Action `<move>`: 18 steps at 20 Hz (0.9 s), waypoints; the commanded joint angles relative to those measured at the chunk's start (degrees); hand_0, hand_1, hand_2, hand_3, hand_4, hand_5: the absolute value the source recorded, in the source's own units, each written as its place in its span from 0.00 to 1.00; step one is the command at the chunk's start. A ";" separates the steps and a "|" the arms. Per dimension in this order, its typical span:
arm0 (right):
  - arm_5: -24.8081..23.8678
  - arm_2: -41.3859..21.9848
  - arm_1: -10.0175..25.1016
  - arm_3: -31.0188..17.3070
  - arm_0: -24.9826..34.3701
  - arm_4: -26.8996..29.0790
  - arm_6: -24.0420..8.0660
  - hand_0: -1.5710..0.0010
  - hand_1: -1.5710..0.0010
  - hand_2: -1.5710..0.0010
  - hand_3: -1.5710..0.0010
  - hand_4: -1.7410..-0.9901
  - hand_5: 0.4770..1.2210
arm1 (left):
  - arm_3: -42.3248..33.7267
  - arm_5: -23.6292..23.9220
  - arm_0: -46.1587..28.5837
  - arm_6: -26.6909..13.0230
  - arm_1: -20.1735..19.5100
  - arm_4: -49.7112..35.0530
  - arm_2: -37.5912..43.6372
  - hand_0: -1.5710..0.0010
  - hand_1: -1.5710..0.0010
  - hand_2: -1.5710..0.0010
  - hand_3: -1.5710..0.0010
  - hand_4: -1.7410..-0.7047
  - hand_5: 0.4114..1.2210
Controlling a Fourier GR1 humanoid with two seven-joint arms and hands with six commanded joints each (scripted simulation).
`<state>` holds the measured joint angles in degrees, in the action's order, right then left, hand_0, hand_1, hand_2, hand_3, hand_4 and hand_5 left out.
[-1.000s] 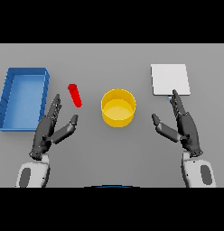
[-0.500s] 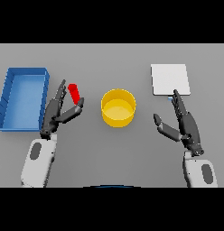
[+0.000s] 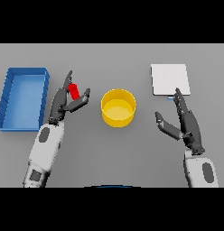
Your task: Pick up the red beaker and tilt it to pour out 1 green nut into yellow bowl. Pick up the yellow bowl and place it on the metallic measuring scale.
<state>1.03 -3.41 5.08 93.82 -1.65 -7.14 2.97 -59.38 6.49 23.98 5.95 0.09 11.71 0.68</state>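
Head view is looking down on a plain grey surface (image 3: 114, 153) that is filling the whole scene, evenly lit and bare of markings, with nothing of the room showing beyond it. On the left a blue tray (image 3: 23, 97) with raised walls is sitting near the edge. Just beside its right wall the left hand (image 3: 66, 101) is reaching in around the red beaker (image 3: 74, 91), its fingers straight and spread, running up the beaker's left side while the thumb is pointing up on the right; whether they are touching the beaker cannot be told, and the fingers are not curling round it. The beaker itself is leaning a little, its lower part hidden behind the hand, between the tray and the yellow bowl (image 3: 118, 107). That bowl is standing upright near the middle of the surface, apart from both hands; no nut can be made out inside it. On the far right a pale square scale (image 3: 170, 79) is lying flat, and the right hand (image 3: 186, 124) is hovering just in front of it with fingers straight and apart, holding nothing, its fingertips close to the scale's near edge.
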 commanded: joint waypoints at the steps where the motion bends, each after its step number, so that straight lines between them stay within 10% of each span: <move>1: 0.13 0.26 0.07 0.02 0.51 0.46 -0.39 1.00 1.00 1.00 1.00 0.59 0.22 | 0.94 -0.19 0.79 0.69 0.19 -0.40 0.35 1.00 1.00 1.00 1.00 0.45 0.33; 5: 0.07 0.54 -0.01 -1.03 0.14 0.48 0.70 1.00 1.00 1.00 1.00 0.59 0.23 | 4.20 0.18 2.35 3.81 0.55 -1.53 2.02 1.00 1.00 0.97 0.98 0.38 0.39; 11: 0.06 0.22 0.08 0.31 -0.63 0.29 0.03 1.00 1.00 1.00 1.00 0.60 0.23 | 8.31 2.45 5.26 6.64 2.97 -3.51 4.67 0.32 0.33 0.33 0.38 0.25 0.73; 15: -0.30 0.24 -0.06 -0.42 -0.02 -0.08 -0.85 1.00 1.00 1.00 1.00 0.60 0.23 | 8.80 3.04 5.53 8.32 2.13 -3.31 3.62 0.13 0.14 0.14 0.25 0.12 0.89; 18: -0.57 -0.02 -0.34 0.08 0.18 -0.35 -0.17 1.00 1.00 1.00 1.00 0.60 0.23 | 8.20 3.26 5.89 6.96 2.09 -2.68 2.02 0.07 0.07 0.07 0.13 0.19 0.94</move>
<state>0.45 -3.43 4.75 93.91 -1.47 -7.49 2.83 -51.19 9.67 29.87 13.09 2.19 8.93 2.70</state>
